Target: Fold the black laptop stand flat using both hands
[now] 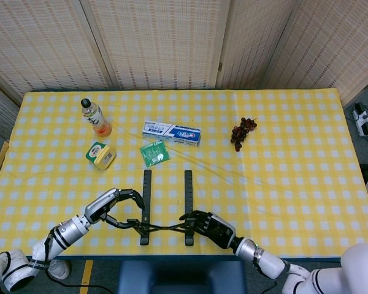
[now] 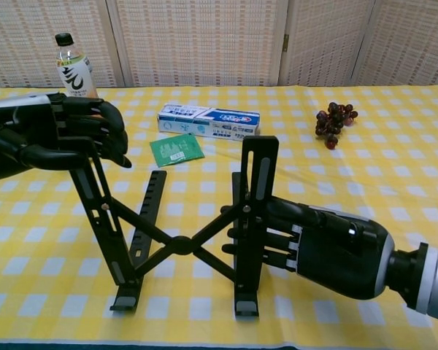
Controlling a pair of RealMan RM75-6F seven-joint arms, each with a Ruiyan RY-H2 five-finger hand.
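The black laptop stand (image 2: 181,243) (image 1: 165,208) stands unfolded near the table's front edge, its two upright bars joined by a crossed brace. My left hand (image 2: 55,142) (image 1: 113,205) grips the top of the stand's left upright bar (image 2: 98,208). My right hand (image 2: 321,240) (image 1: 210,225) wraps its fingers around the right upright bar (image 2: 254,211) at mid height. Two slotted base rails (image 1: 146,193) lie flat on the cloth behind the uprights.
Yellow checked cloth (image 1: 282,159) covers the table. Behind the stand lie a green packet (image 1: 154,153) and a toothpaste box (image 1: 172,132). A bottle (image 1: 95,117) and a small yellow tub (image 1: 102,155) sit at the left, grapes (image 1: 241,132) at the right.
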